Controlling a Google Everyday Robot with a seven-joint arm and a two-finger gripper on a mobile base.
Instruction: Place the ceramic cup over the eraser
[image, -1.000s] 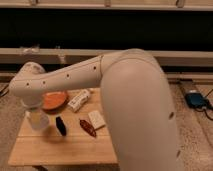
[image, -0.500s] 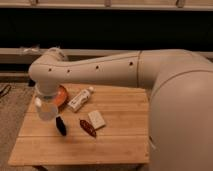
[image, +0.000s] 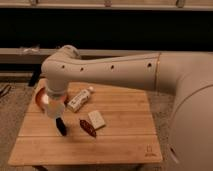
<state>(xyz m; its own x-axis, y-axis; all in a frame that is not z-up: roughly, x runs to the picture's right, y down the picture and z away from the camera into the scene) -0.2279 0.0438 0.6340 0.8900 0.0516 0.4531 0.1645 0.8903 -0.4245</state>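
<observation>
If the ceramic cup drops from here, I'd worry its rim lands on the eraser rather than around it. The black bar lies well below the gripper but a little off toward the table's near edge, so the cup could tip or shove it. The orange bowl sits behind and well below the gripper, out of its way. The gripper is clenched on the cup, with the long arm reaching across the table and the wrist bent downward

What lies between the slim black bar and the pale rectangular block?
A dark red oblong thing, in the camera view. The gripper, holding the white ceramic cup, hangs well above the black bar.
</observation>
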